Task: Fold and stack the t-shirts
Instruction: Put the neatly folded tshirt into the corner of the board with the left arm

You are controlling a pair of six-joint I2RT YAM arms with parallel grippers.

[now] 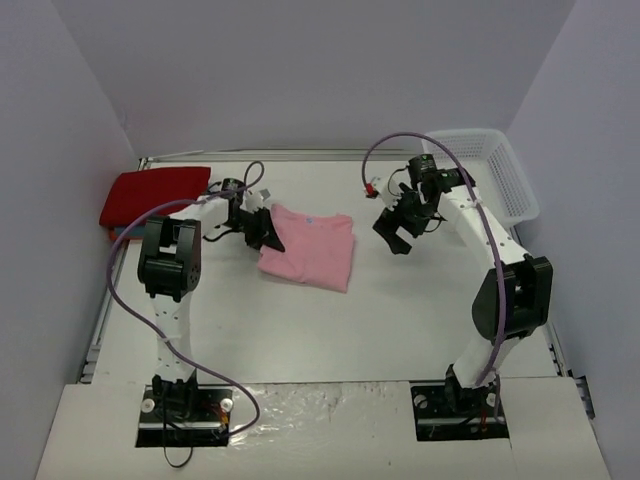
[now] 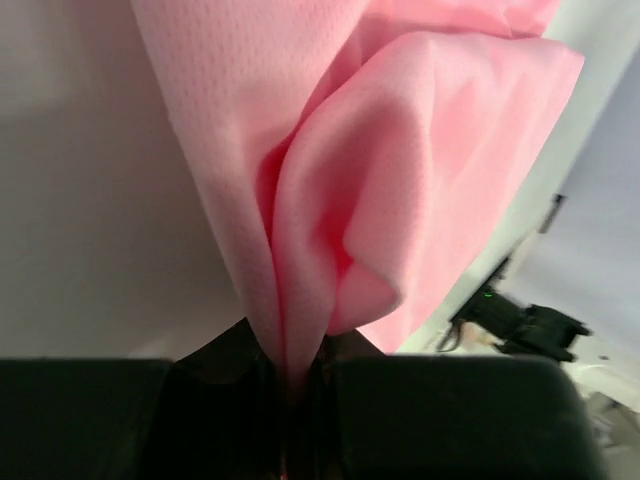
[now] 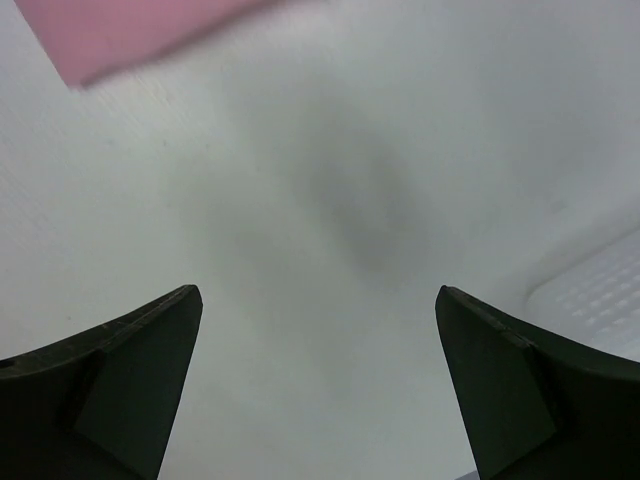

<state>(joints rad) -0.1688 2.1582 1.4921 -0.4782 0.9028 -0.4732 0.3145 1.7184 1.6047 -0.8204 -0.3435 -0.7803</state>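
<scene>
left end effector (image 1: 262,228) clamps the pink t-shirt (image 1: 318,252) edge; right end effector (image 1: 398,236) hangs spread, empty. best to drag slowly, layers flat.

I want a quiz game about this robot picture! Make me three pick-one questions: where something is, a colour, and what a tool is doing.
1. Where on the table is the red shirt? A far left; B middle; C near right corner.
2. The left tool grips a shirt of which colour? A teal; B pink; C red.
3. The right tool is: A open, empty; B shut on cloth; C shut, empty.
Answers: 1 A, it lies by the left wall. 2 B, the pink shirt is pinched in it. 3 A, its fingers stand wide apart.
</scene>
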